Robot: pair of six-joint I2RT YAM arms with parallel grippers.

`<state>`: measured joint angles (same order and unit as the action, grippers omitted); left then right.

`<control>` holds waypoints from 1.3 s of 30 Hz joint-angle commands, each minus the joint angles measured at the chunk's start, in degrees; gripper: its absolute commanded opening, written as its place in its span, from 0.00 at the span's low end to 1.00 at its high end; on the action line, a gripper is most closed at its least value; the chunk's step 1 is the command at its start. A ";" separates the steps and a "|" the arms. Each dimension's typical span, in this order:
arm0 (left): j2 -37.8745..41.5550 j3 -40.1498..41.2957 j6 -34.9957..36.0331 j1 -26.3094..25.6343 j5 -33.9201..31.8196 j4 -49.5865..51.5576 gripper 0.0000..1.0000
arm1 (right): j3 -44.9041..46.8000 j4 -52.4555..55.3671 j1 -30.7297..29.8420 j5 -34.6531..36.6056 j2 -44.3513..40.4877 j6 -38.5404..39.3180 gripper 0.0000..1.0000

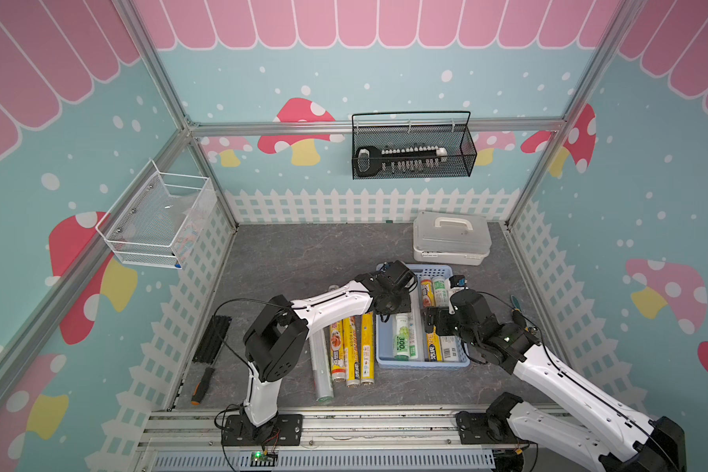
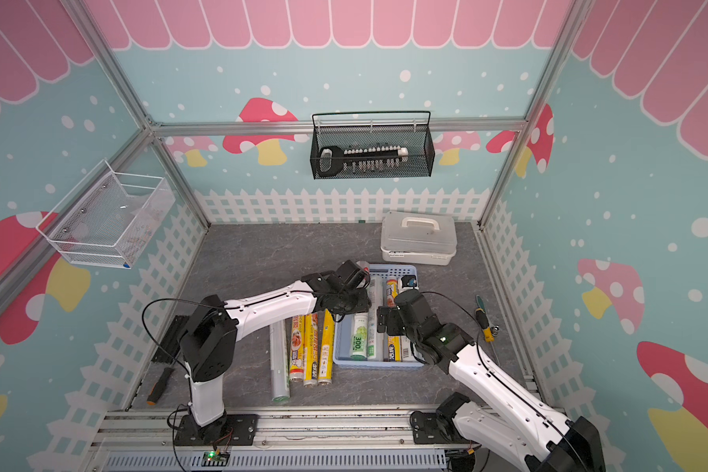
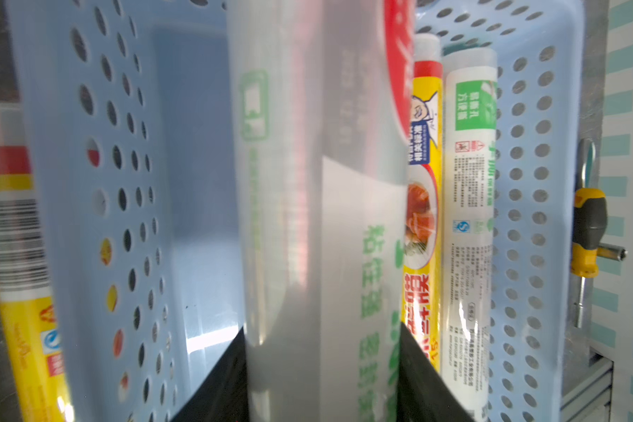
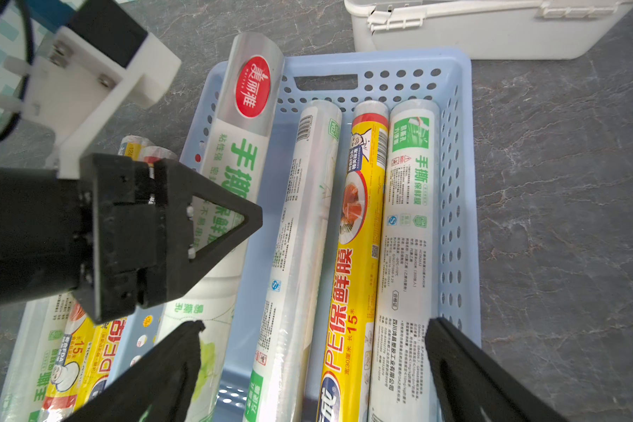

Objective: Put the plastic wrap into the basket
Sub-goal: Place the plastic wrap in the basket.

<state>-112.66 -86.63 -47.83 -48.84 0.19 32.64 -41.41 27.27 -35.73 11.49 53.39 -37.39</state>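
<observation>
On the grey table (image 1: 295, 253), mid-right, the light-blue basket (image 1: 426, 363) sits lengthwise away from the robot. A white lidded box (image 1: 450, 241) is just behind it. Three rolls (image 4: 359, 226) already lie flat in the basket, packed toward its right wall: one clear, one yellow, one white with a green label. The left part of the basket floor is bare. Four more rolls (image 1: 350, 351) lie side by side on the table just left of the basket, one clear and three yellow, not yet stowed.

Held roll (image 4: 242, 146), clear-white with green print and a red oval logo: it hangs over the basket's left half. Its far end pokes out past the far rim at the left corner, and its near end is inside by the front wall. It looks tilted, not flat. Cannot tell whether it touches the rim.

Left tool (image 3: 321, 329) is clamped on that roll about mid-length, black fingers (image 3: 220, 394) on either side. Right tool (image 4: 315, 323) is spread wide, grasping nothing, hovering over the middle of the stowed rolls.

Step, my read: placing roll number four, just short of release, so roughly halfway through the task. The next move calls for drawing the roll back toward the robot so the far end clears the rim. Then level it, lower it onto the bare floor and let go. The basket is about as long as the rolls, so there is little slack lengthwise. A careless drop would likely leave the roll propped on the rim. The table rolls lie on the left arm's side, so the right tool mainly needs to stand clear.
</observation>
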 commanded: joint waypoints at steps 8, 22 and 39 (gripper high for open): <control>-4.02 -3.98 0.02 -0.14 -0.43 0.23 0.28 | 1.11 -1.90 1.80 -5.64 3.76 0.65 0.98; -5.56 -4.60 0.46 0.23 2.91 0.15 0.59 | 1.42 -2.83 2.24 -6.04 4.67 0.27 0.98; 13.54 5.79 3.21 0.47 -2.80 -3.97 0.72 | 0.37 -4.55 2.33 -8.66 -0.84 1.90 0.98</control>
<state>-105.34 -83.81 -46.33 -48.77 1.43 31.35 -40.77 24.88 -33.69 4.95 54.13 -36.86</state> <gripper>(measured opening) 0.718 0.980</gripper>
